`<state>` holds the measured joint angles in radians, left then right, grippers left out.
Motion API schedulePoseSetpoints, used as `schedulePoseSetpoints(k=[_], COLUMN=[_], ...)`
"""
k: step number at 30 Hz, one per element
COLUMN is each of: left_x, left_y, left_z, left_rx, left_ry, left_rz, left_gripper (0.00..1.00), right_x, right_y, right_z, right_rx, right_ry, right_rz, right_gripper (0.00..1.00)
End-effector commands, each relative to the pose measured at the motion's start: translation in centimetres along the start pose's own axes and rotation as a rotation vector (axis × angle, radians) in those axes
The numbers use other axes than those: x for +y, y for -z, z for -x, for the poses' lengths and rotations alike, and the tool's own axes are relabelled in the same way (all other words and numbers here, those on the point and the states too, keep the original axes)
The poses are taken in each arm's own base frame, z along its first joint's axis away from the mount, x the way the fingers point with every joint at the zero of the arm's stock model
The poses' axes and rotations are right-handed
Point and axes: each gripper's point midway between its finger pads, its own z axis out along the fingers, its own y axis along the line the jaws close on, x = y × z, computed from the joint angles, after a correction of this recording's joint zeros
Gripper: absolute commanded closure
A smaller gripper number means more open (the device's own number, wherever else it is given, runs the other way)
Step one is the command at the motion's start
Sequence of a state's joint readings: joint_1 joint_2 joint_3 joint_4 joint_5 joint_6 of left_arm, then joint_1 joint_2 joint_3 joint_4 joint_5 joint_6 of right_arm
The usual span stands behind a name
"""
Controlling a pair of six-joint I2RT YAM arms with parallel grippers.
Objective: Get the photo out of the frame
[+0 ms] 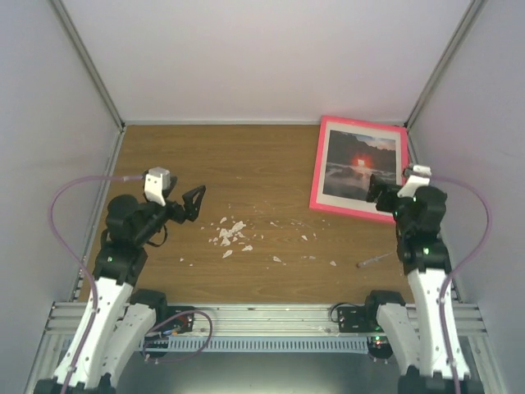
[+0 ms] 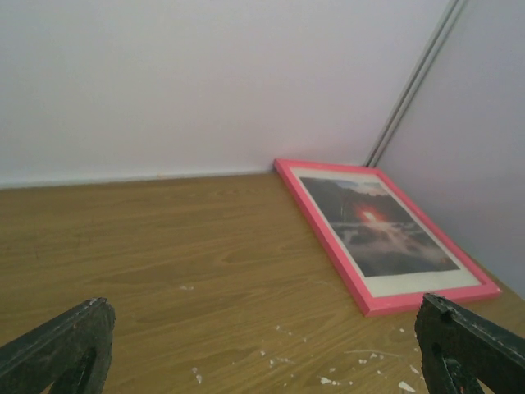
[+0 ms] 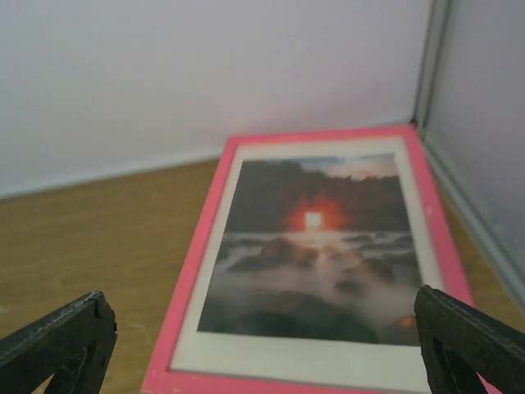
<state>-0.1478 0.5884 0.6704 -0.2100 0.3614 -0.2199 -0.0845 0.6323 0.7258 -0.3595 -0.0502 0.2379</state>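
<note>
Frame [image 1: 317, 176] lay flat, face up, at the tabletop's [image 1: 246, 164] 2 o'clock corner in the top view, far edge by the back wall & R side near the side wall. Photo [image 1: 359, 162] sat inside the frame w/ a white border [image 3: 303, 357] around it, red sun at its centre; not taken out. R tool [image 1: 378, 189] hung over the frame's 5 o'clock corner, jaws spread wide, nothing btwn them; in its wrist cam the fingers [image 3: 57, 341] stood either side of the frame's near edge, contact couldn't be told. L tool [image 1: 194, 203] sat at approx 8 o'clock, well apart from the frame, pointing toward 3 o'clock, jaws also wide apart & empty. White crumbs [image 1: 230, 234] lay scattered mid-tabletop toward 6 o'clock; a thin stick-like item [image 1: 373, 261] lay at 5 o'clock, near the R arm
</note>
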Motion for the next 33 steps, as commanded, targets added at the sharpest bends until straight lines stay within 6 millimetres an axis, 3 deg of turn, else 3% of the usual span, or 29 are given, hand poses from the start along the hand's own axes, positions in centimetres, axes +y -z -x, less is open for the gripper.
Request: schedulePoseSetpoints(k=[1, 5, 13, 20, 25, 33], left_x=[0.1, 0.6, 1.3, 1.7, 2.0, 2.2], left_y=[-1.4, -2.9, -3.7, -3.9, -3.8, -3.7], left_z=[0.3, -1.8, -3.5, -3.9, -3.9, -4.0], left_rx=[0.043, 0.111, 0.188, 0.205, 0.199, 0.202], left_ry=[0.023, 0.085, 0.119, 0.151, 0.163, 0.179], left_rz=[-0.011, -0.028, -0.046, -0.075, -0.082, -0.085], left_gripper=[0.01, 0.01, 0.01, 0.01, 0.01, 0.01], right_x=[1.9, 4.5, 9.1, 11.0, 10.7, 11.2], right_y=[-3.5, -7.3, -13.3, -19.6, -21.7, -23.0], right_z=[-2.2, -6.2, -11.3, -15.2, -17.2, -20.5], right_rx=[0.158, 0.313, 0.428, 0.488, 0.531, 0.6], right_ry=[-0.014, 0.054, 0.108, 0.143, 0.131, 0.106], right_rz=[0.094, 0.091, 0.098, 0.026, -0.047, -0.102], right_gripper=[0.0, 0.0, 0.0, 0.07, 0.24, 0.38])
